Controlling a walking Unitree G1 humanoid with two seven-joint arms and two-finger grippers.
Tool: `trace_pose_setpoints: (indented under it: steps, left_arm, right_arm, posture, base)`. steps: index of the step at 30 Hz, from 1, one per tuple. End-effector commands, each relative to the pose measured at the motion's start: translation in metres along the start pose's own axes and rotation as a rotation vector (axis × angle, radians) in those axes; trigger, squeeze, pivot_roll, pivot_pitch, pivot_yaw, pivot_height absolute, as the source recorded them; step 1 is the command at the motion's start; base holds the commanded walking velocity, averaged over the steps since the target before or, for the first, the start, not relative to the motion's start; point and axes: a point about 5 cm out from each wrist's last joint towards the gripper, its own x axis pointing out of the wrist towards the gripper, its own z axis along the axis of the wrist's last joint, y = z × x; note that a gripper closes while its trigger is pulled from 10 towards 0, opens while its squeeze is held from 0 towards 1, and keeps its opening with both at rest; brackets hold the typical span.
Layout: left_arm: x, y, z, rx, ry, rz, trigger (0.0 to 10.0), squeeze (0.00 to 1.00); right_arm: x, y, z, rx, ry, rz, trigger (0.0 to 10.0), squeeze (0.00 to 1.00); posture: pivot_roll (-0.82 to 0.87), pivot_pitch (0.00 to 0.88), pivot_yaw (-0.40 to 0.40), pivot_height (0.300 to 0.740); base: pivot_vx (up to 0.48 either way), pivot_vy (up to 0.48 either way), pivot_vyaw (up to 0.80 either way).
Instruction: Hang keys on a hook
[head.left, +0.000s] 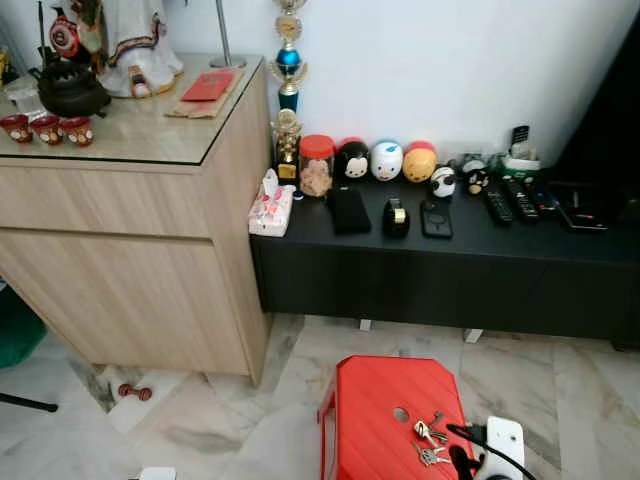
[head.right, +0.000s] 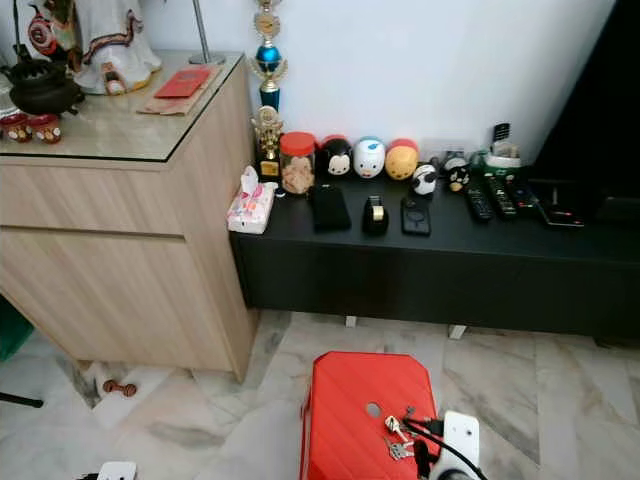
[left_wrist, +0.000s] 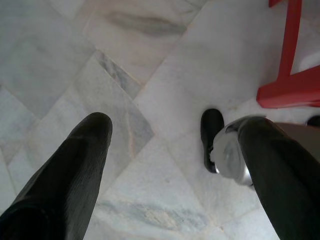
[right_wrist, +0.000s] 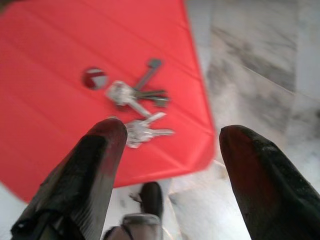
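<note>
A bunch of silver keys (right_wrist: 135, 107) lies on the top of a red plastic stool (head.left: 375, 415), near its right edge and beside a small round hole (right_wrist: 94, 78). The keys (head.left: 428, 441) sit at the bottom of the head views. My right gripper (right_wrist: 172, 129) hovers just above the stool's near edge, open, with its left finger (right_wrist: 100, 150) close to the lowest key and nothing between the fingers. Its white wrist (head.left: 503, 441) is at the stool's right. My left gripper (left_wrist: 172, 122) hangs open over the marble floor, left of the stool's legs (left_wrist: 292, 75).
A light wooden cabinet (head.left: 130, 260) with a glass top stands at the left. A low black bench (head.left: 450, 270) along the white wall carries jars, round figurines, a tissue pack (head.left: 271, 210) and remotes. A small dumbbell (head.left: 134, 392) lies on the floor by the cabinet.
</note>
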Motion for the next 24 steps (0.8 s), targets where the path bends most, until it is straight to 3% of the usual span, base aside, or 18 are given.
trace_pose_setpoints:
  steps: [1, 5, 6, 8, 10, 16, 19, 24]
  left_arm:
    - [-0.001, 0.002, -0.001, -0.001, -0.006, 0.008, 10.0, 0.0]
    - [-0.001, 0.001, -0.001, 0.001, -0.006, 0.006, 10.0, 0.0]
    - [-0.001, 0.001, -0.001, 0.001, -0.006, 0.006, 10.0, 0.0]
    - [-0.001, 0.002, -0.001, 0.002, -0.005, 0.006, 10.0, 0.0]
    - [-0.001, 0.002, -0.001, 0.005, -0.006, 0.005, 10.0, 0.0]
    - [-0.001, 0.003, -0.002, 0.002, -0.007, 0.008, 10.0, 0.0]
    - [-0.001, 0.003, -0.002, 0.003, -0.008, 0.008, 10.0, 0.0]
    - [-0.001, 0.003, -0.002, 0.011, -0.012, 0.016, 10.0, 0.0]
  right_arm:
    - [0.002, -0.001, 0.019, -0.002, -0.088, -0.017, 10.0, 0.0]
    - [0.002, -0.001, 0.063, 0.014, -0.314, 0.006, 10.0, 0.0]
    - [0.002, -0.001, 0.063, 0.014, -0.314, 0.006, 10.0, 0.0]
    - [-0.002, -0.003, 0.089, 0.013, -0.459, 0.008, 10.0, 0.0]
    - [-0.005, 0.002, 0.1, -0.002, -0.53, 0.03, 10.0, 0.0]
    - [-0.014, 0.019, 0.114, -0.08, -0.678, 0.089, 10.0, 0.0]
    - [-0.024, 0.033, 0.115, -0.212, -0.771, 0.149, 10.0, 0.0]
    - [-0.031, 0.031, 0.114, -0.197, -0.809, 0.146, 10.0, 0.0]
  posture:
    - [0.11, 0.0, -0.022, 0.74]
    - [0.1, 0.0, -0.023, 0.74]
    - [0.1, 0.0, -0.023, 0.74]
    - [0.1, 0.0, -0.024, 0.74]
    - [0.1, 0.0, -0.027, 0.74]
    - [0.1, 0.0, -0.033, 0.74]
    - [0.1, 0.0, -0.04, 0.74]
    - [0.09, 0.0, -0.041, 0.74]
  base:
    - [0.0, 0.0, 0.0]
    - [0.0, 0.0, 0.0]
    - [0.0, 0.0, 0.0]
    - [0.0, 0.0, 0.0]
    - [0.0, 0.0, 0.0]
    - [0.0, 0.0, 0.0]
    - [0.0, 0.0, 0.0]
    - [0.0, 0.0, 0.0]
